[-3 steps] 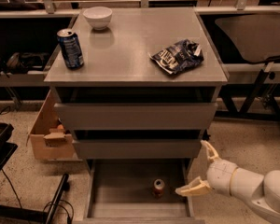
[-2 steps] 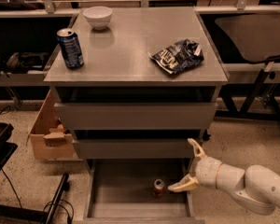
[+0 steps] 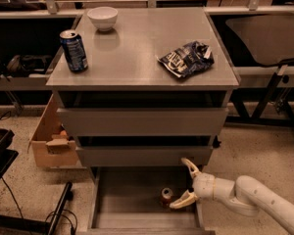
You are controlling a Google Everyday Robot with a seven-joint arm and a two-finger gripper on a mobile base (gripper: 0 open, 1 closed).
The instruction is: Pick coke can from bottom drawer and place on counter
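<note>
The coke can [image 3: 166,196], red-orange with a silver top, stands upright on the grey floor of the open bottom drawer [image 3: 132,214], right of its middle. My gripper [image 3: 184,182] is at the drawer's right side, just right of the can, with its two cream fingers spread wide apart: one fingertip [image 3: 186,162] points up near the middle drawer's front, the other [image 3: 179,203] lies low beside the can. It holds nothing. The counter [image 3: 142,53] is the grey top of the cabinet.
On the counter stand a dark blue can [image 3: 73,51] at the left, a white bowl [image 3: 102,18] at the back left and a crumpled dark chip bag [image 3: 186,58] at the right. A cardboard box [image 3: 51,141] sits left of the cabinet.
My arm has moved left, from beyond the drawer's right edge to over its right side, bringing the open gripper close beside the coke can. The can has not moved.
</note>
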